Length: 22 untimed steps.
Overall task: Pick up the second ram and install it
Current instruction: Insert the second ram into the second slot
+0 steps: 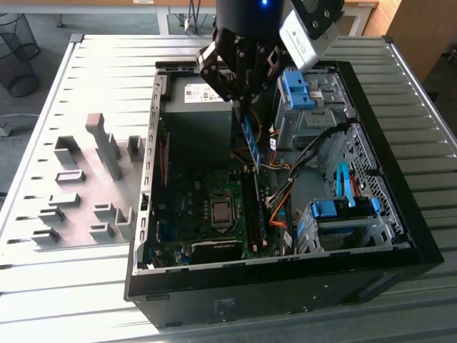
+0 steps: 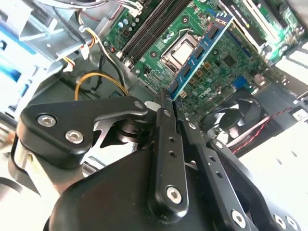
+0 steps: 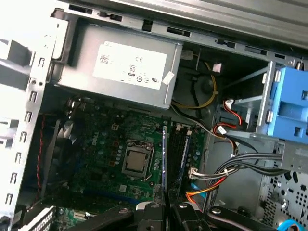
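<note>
The second ram (image 1: 249,140) is a thin blue-green stick with black chips, held on edge above the open computer case (image 1: 400,236). My gripper (image 1: 241,107) is shut on its upper end, black fingers on either side. In the second wrist view the ram (image 2: 201,52) sticks out from the gripper (image 2: 166,102) toward the motherboard (image 2: 226,72). In the first wrist view the stick (image 3: 164,163) shows edge-on over the board, running alongside the dark memory slots (image 3: 181,153) and just beside them. The slots (image 1: 253,207) lie below the stick, which is not touching them.
A grey power supply (image 1: 194,93) fills the case's far end. Blue drive-bay latches (image 1: 296,89) and a drive cage (image 1: 335,211) stand at the exterior view's right, with orange and black cables (image 1: 285,193) close to the slots. Grey holder blocks (image 1: 93,179) sit on the slatted table.
</note>
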### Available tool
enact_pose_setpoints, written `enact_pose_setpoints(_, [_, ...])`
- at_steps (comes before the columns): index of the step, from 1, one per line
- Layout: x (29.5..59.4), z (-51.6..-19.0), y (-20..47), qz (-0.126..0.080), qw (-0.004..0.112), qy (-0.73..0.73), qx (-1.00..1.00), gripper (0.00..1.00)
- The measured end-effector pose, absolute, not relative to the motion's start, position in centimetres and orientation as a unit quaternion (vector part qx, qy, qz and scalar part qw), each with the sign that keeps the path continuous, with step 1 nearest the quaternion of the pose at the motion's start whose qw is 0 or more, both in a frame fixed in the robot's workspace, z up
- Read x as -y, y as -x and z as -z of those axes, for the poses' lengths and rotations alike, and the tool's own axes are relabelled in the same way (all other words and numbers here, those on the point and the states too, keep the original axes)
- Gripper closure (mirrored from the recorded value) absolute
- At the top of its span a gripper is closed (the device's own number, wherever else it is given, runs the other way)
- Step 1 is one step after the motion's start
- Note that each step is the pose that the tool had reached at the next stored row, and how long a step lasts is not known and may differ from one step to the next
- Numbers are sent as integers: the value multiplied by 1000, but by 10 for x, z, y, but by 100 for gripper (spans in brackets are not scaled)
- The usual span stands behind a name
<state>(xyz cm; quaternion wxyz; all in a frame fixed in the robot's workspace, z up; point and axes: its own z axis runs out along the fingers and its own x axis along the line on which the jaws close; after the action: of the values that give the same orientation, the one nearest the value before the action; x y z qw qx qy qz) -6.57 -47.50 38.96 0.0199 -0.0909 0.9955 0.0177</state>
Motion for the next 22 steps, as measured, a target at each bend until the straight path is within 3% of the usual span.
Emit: enact_pose_setpoints(22, [475,-382,63,-16,20,-1,-1000,86])
